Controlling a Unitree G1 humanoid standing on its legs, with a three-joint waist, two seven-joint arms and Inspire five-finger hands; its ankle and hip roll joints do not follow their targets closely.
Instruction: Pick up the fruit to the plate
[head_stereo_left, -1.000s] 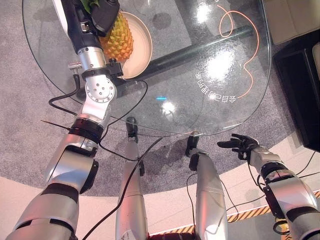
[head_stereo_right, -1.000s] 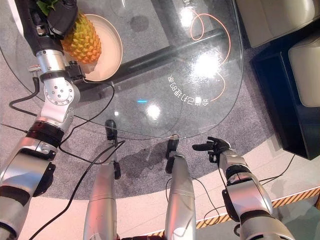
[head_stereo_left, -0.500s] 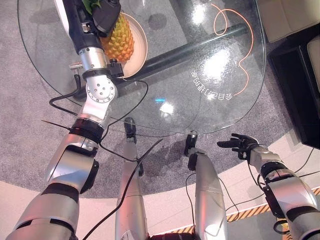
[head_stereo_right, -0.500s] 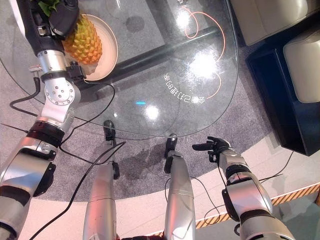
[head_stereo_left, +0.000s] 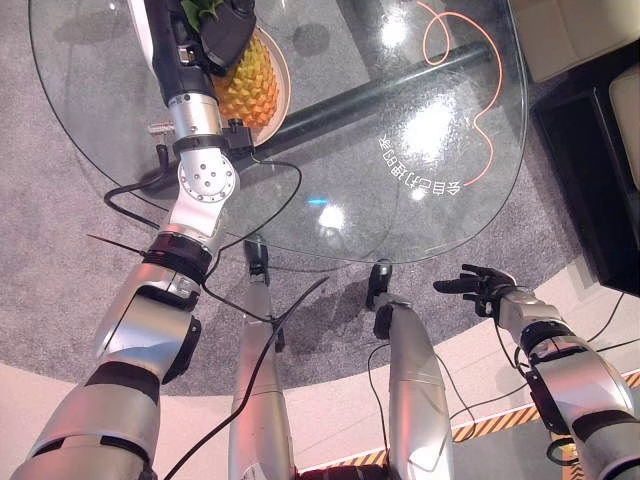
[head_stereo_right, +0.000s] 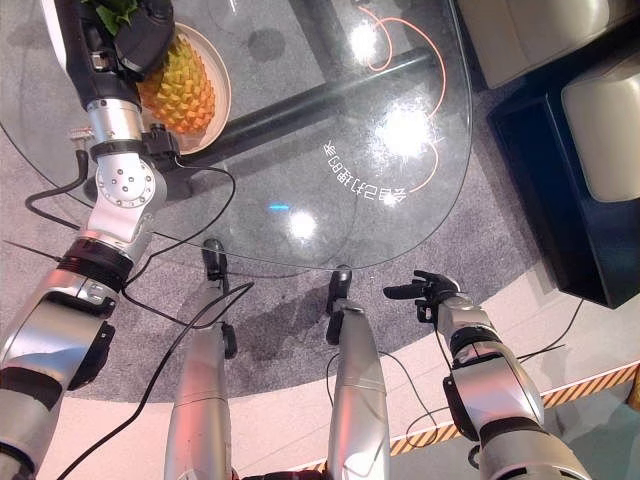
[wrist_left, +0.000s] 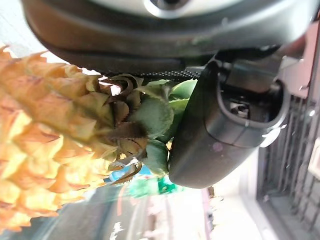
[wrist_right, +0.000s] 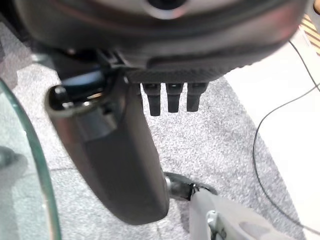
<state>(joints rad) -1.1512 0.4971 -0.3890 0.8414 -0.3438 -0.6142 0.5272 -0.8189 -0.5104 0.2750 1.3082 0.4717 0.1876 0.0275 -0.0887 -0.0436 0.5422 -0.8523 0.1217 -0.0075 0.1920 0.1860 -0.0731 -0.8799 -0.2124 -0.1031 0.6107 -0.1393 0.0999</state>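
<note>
gripping one pineapple (head_stereo_left: 247, 88) over one plate (head_stereo_right: 221, 95), left hand (head_stereo_left: 222, 30), right hand (head_stereo_right: 428, 291) open, idle

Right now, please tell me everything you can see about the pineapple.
The pineapple is yellow-orange with rough diamond-patterned skin and a green leafy crown with some dried brown leaves at its base. It looks whole. It sits over the cream plate on the glass table, crown toward the far side. The left hand is closed round the crown end. Whether its bottom rests on the plate I cannot tell.
</note>
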